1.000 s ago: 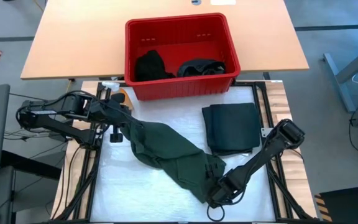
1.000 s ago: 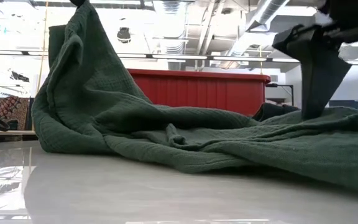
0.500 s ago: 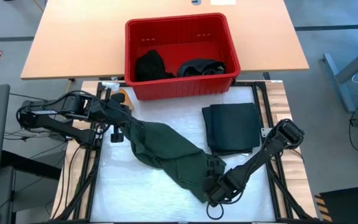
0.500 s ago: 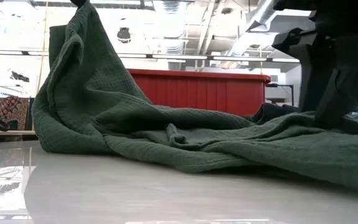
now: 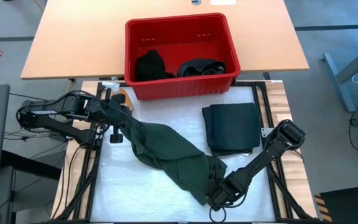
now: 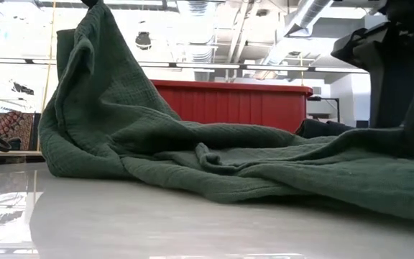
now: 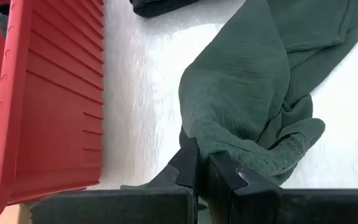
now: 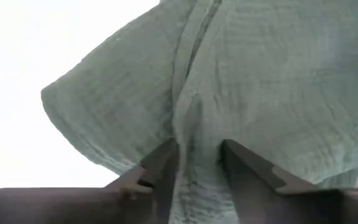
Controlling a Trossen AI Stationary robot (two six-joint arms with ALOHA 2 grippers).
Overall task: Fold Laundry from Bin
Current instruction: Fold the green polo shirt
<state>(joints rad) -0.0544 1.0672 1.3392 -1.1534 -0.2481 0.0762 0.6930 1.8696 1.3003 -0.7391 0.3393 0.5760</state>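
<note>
A dark olive-green garment [image 5: 166, 146] lies in a crumpled band across the white table mat, from far left to near right. My left gripper [image 5: 112, 111] is shut on its far-left end, which is raised; in the low view [image 6: 95, 8] the cloth hangs down from there like a tent. My right gripper [image 5: 219, 191] is down on the garment's near-right end, its fingers still apart on either side of a ridge of cloth [image 8: 197, 124]. The red bin [image 5: 176, 18] stands at the far edge with dark laundry [image 5: 151, 65] inside. A folded black cloth [image 5: 232, 127] lies flat at the right. My left gripper pinches a bunched edge of the green garment [image 7: 219, 144] between its two fingers. That end is lifted off the table, and the cloth hangs slack down to the mat. My right gripper has a raised fold of the garment's near-right end [image 8: 194, 146] between its two fingers [image 8: 163, 165], coming from above. The cloth around it lies on the table.
The bin's ribbed side [image 7: 55, 93] stands close to my left gripper. A small orange object [image 5: 124, 94] sits by the bin's near left corner. Bare white mat [image 5: 135, 193] shows at the near left.
My right arm has shifted a little toward the table's near edge over the garment's near-right end. My left gripper and the raised end have kept still. The garment lies much as before.
</note>
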